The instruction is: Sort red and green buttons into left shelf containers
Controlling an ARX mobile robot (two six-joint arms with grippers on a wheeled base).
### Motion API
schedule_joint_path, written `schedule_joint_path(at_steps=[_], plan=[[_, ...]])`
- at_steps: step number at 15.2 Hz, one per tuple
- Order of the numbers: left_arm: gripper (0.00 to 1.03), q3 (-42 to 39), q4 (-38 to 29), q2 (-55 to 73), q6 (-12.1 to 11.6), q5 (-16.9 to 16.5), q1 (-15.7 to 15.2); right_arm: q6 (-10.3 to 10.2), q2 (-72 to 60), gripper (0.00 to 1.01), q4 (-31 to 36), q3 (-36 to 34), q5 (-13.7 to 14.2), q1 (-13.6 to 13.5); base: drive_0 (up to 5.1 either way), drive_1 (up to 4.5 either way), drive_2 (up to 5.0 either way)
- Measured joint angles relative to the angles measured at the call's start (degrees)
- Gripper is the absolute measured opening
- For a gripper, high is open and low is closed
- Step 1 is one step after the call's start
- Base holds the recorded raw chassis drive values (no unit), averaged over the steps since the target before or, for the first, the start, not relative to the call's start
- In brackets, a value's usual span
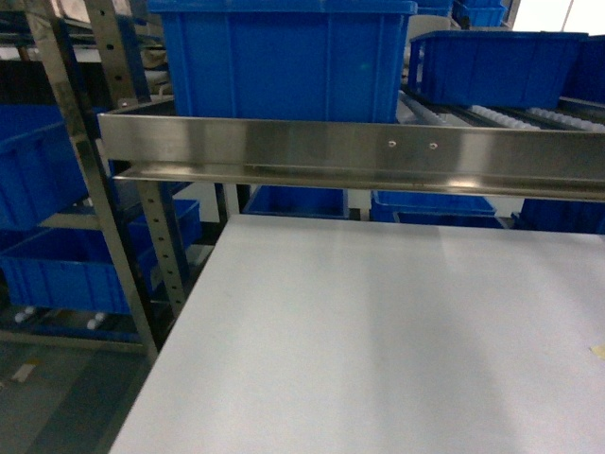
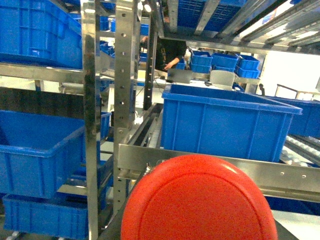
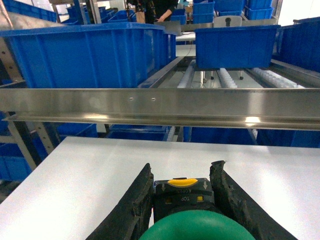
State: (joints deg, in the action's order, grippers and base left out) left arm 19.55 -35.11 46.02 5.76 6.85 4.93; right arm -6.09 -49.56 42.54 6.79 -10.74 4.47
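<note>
Red button cap [image 2: 199,200] looms cropped; right jaws grip green button [image 3: 186,210].

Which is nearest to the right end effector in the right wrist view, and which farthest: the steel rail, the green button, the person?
1. Green button, held between the fingers.
2. Steel rail, across the middle, beyond the table.
3. Person, top centre, far background.

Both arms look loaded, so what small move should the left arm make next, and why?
Probably swing the left arm further left toward the blue bin on the left shelf. The red button cap fills the left wrist view, apparently carried, but it faces the steel rail rather than that bin. The right tool grips the green button.
</note>
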Motion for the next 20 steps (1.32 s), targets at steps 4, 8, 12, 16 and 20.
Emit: schedule_joint_path(at_steps=[4,8,12,16,20], plan=[[0.24,0.0,0.0,0.0,0.0,0.0,0.0,0.0,-0.2,0.30,0.1,0.0,0.0,0.0,-5.0,2.43,2.4],[0.24,0.0,0.2,0.0,0.0,0.0,0.0,0.0,-0.2,0.30,-0.1,0.0,0.0,0.0,-5.0,2.43,2.4],[0.24,0.0,0.0,0.0,0.0,0.0,0.0,0.0,-0.1,0.30,0.2,0.0,0.0,0.0,-5.0,2.43,2.4],[0.24,0.0,0.0,0.0,0.0,0.0,0.0,0.0,-0.2,0.30,0.1,0.0,0.0,0.0,-4.8,3.13,1.6],[0.24,0.0,0.0,0.0,0.0,0.0,0.0,0.0,-0.2,0.30,0.0,0.0,0.0,0.0,-4.7,3.89,0.7]])
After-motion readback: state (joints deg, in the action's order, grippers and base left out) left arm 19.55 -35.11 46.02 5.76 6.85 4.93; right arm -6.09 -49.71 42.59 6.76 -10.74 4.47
